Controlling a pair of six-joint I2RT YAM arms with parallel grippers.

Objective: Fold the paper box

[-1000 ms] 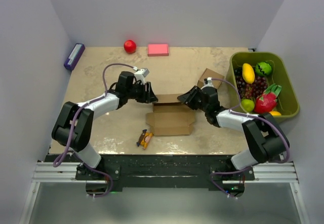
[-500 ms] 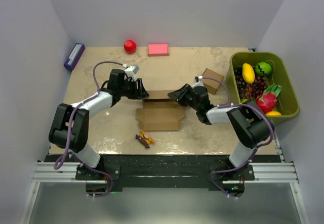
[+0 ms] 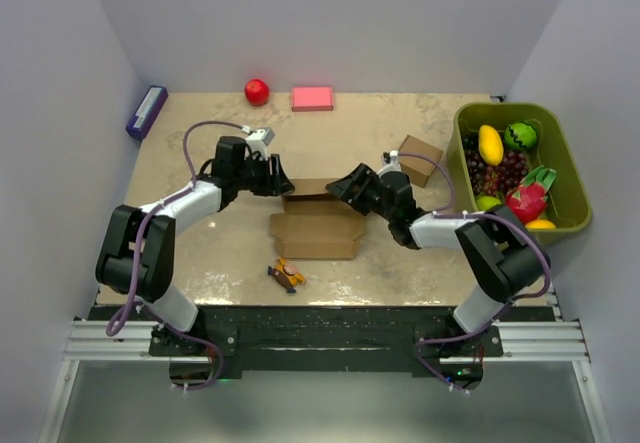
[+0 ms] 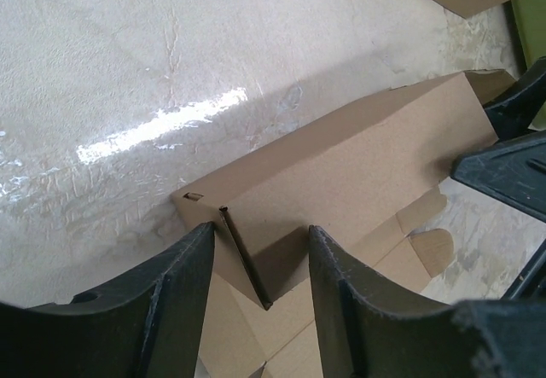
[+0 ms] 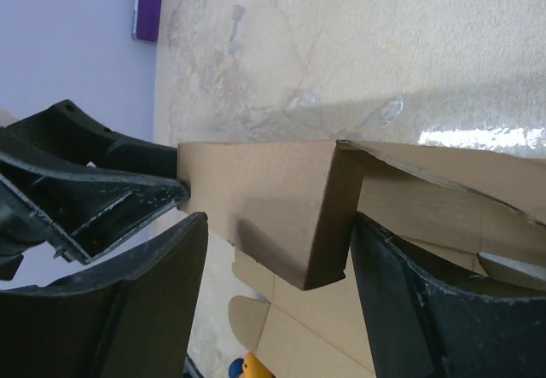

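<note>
The paper box (image 3: 313, 225) lies in the middle of the table (image 3: 200, 143), partly folded: its back wall stands up, and its front flaps lie flat toward 6 o'clock. My left gripper (image 3: 284, 187) is at the box's 10 o'clock corner, jaws apart, with the raised end flap between them but not pinched. My right gripper (image 3: 338, 188) is at the 2 o'clock corner, jaws wide apart around the other end flap. A smaller cardboard box (image 3: 420, 159) sits further toward 2 o'clock, apart from it.

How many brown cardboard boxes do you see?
2. The paper box lies half-folded in the middle; the smaller box sits farther right, beside the green bin. I see no others.
</note>
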